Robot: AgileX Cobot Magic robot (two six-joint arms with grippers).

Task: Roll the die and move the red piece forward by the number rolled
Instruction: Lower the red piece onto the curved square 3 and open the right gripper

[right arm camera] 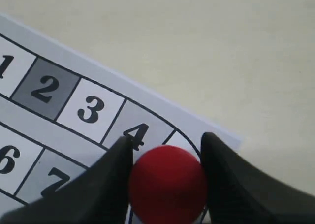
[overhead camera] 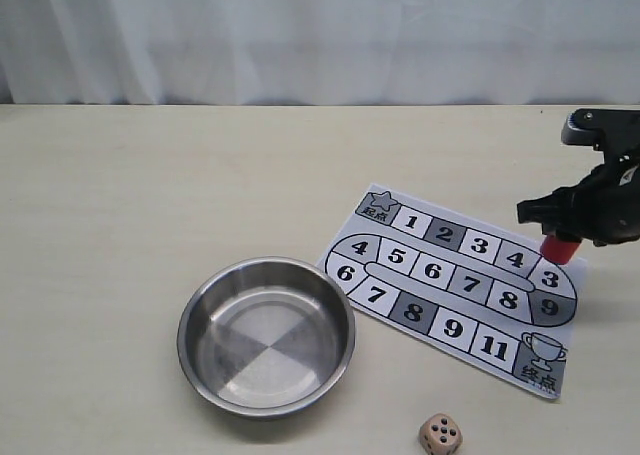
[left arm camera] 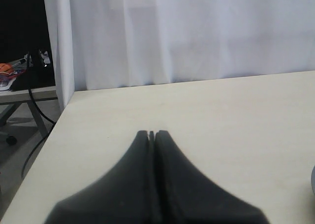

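Note:
The red piece (overhead camera: 558,247) is held tilted in the air above the right end of the numbered board (overhead camera: 430,275), between the top row's square 4 and the square 3 on the bend. My right gripper (overhead camera: 557,240) is shut on it. In the right wrist view both fingers press the sides of the red piece (right arm camera: 167,184) over the board (right arm camera: 88,108), with the right gripper (right arm camera: 167,138) around its top. The die (overhead camera: 440,434) lies on the table near the front edge, below the board. My left gripper (left arm camera: 151,133) is shut and holds nothing, above bare table.
An empty steel bowl (overhead camera: 190,315) stands left of the board. A white curtain (overhead camera: 320,35) hangs behind the table's far edge. The left wrist view shows the table's edge (left arm camera: 59,120) with cables and clutter beyond it.

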